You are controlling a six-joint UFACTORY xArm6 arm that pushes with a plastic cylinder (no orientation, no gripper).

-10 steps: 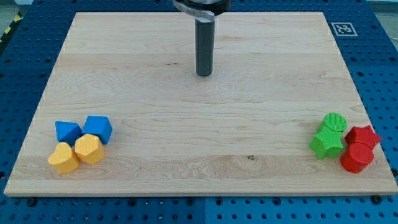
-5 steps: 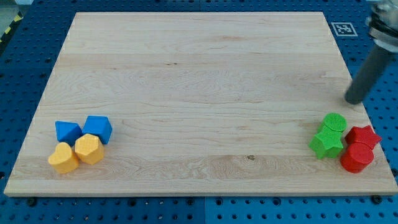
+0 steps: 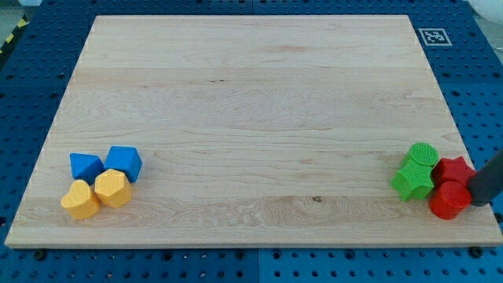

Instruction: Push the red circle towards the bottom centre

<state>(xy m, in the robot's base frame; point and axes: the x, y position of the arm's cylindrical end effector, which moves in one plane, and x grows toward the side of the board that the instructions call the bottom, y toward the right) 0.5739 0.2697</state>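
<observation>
The red circle lies near the board's bottom right corner. A red star touches it from above. A green star and a green circle sit just to their left. My tip is at the view's right edge, right against the red circle's right side; only the rod's lower part shows.
At the bottom left, two blue blocks and two yellow blocks form a cluster. A fiducial marker sits at the board's top right corner. The wooden board lies on a blue perforated table.
The rod has swept from the board's top centre to the right edge and then down to the red circle's right side. The red star has shifted slightly left; no other block has visibly moved.
</observation>
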